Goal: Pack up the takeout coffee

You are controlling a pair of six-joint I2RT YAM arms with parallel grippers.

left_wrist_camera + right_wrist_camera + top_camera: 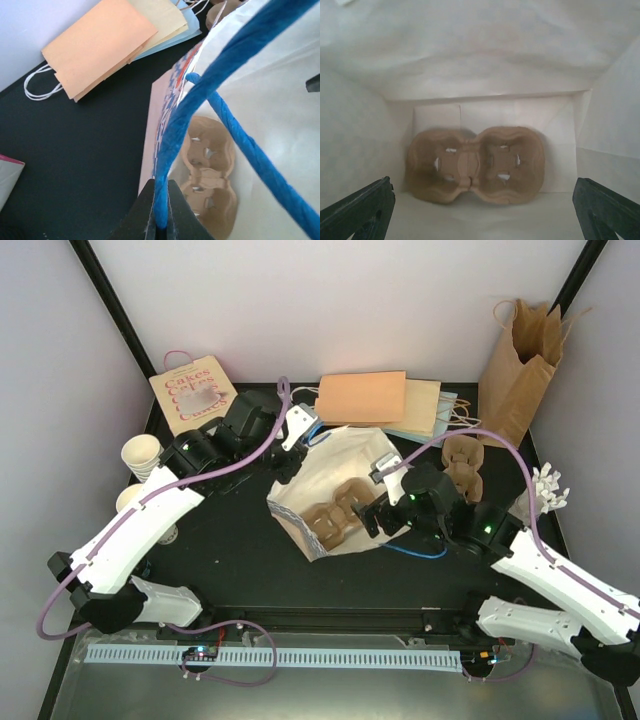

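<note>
A white paper bag (345, 455) with blue handles stands upright mid-table, mouth facing up. A brown two-cup carrier (335, 515) rests inside it, and it also shows in the right wrist view (475, 165) and the left wrist view (210, 170). My left gripper (291, 458) (161, 220) is shut on the bag's blue handle (172, 145) and holds the mouth up. My right gripper (374, 512) (480, 220) is open and empty inside the bag's mouth. Two cream paper cups (141, 453) stand at the left edge. No black lids show.
A second brown carrier (463, 464) lies right of the bag. A tall brown paper bag (520, 365) stands back right. Flat orange and pale bags (362, 397) and a "Cakes" bag (192, 392) lie at the back. A white ribbed item (549, 486) sits at the right edge.
</note>
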